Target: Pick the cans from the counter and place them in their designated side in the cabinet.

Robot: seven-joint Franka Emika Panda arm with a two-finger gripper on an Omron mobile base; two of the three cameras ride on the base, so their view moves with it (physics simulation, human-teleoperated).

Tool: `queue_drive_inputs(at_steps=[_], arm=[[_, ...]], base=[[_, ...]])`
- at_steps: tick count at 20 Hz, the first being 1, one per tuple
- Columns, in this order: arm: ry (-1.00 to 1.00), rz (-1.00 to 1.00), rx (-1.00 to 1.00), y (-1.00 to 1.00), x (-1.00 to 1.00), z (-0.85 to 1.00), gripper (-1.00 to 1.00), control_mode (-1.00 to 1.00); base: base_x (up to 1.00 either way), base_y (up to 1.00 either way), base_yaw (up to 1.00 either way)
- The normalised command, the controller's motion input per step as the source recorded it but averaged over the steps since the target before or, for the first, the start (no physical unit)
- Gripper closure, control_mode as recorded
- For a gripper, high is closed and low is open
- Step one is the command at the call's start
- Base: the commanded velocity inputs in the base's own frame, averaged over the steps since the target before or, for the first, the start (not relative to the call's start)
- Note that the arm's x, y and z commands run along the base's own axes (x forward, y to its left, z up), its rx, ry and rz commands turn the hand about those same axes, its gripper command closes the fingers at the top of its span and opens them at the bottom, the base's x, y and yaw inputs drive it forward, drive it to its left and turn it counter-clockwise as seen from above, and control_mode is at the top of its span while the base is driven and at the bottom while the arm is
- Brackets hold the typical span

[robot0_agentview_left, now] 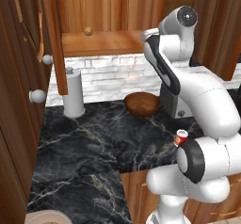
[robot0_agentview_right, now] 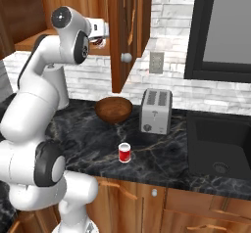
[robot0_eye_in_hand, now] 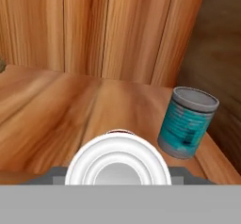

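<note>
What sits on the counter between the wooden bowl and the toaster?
Nothing: in the right base view, bare black counter separates the wooden bowl from the toaster. The red can stands nearer the front edge.

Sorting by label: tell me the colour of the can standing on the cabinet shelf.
Teal-blue label with a silvery top, on the small cylindrical can; the hand view shows it best.
</note>
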Motion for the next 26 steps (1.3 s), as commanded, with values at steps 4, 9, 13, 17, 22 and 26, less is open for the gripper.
queue_drive_inputs(at_steps=[4, 9, 13, 17, 22, 26], arm=[[0.02, 0.00, 0.00, -0.05, 0.28, -0.07, 1.00, -1.00], [0.01, 0.00, 0.00, -0.06, 0.27, -0.04, 1.00, -1.00], [0.00, 0.00, 0.00, -0.07, 0.26, -0.02, 1.00, -1.00], [0.01, 0.00, 0.00, -0.06, 0.22, -0.04, 1.00, -1.00], [0.02, 0.00, 0.00, -0.08, 0.18, -0.10, 1.00, -1.00], [0.02, 0.00, 0.00, -0.03, 0.23, -0.12, 1.00, -1.00]], base=[[0.00, 0.00, 0.00], [0.00, 0.00, 0.00], [0.00, 0.00, 0.00], [0.00, 0.00, 0.00], [0.00, 0.00, 0.00], [0.00, 0.00, 0.00]])
